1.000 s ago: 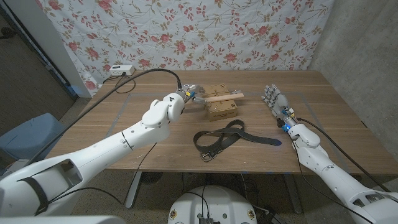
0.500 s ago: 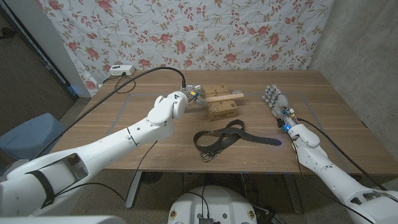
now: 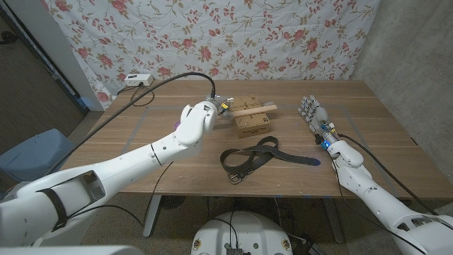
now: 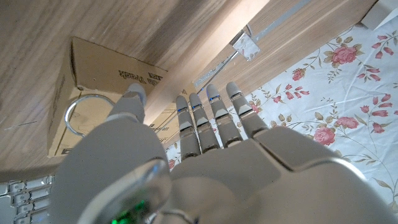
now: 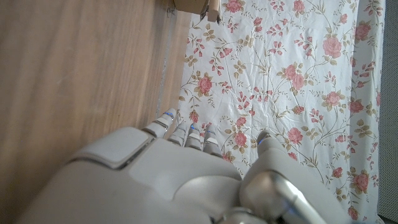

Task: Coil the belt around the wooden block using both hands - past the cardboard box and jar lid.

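Note:
A black belt point(image 3: 249, 156) lies in a loose tangle on the table's middle, its tail pointing right. Behind it a pale wooden block point(image 3: 253, 109) lies across the top of a small cardboard box point(image 3: 253, 125). My left hand point(image 3: 216, 108) hovers at the box's left end, fingers straight and apart, the block's left end between thumb and fingers. In the left wrist view the left hand's fingers point(image 4: 211, 118) reach toward the cardboard box point(image 4: 106, 68), and a round metal jar lid point(image 4: 82, 116) lies by the thumb. My right hand point(image 3: 310, 110) stands at the right, fingers up and spread, empty.
A white power strip point(image 3: 137, 79) with a cable sits at the table's back left. A flowered cloth point(image 3: 233, 35) hangs behind the table. Faint tape lines point(image 3: 152, 106) mark the tabletop. A blue seat point(image 3: 32, 159) stands off the left side.
My left arm has reached further right, bringing its hand close to the box and the block's left end. The belt and the right hand have stayed put.

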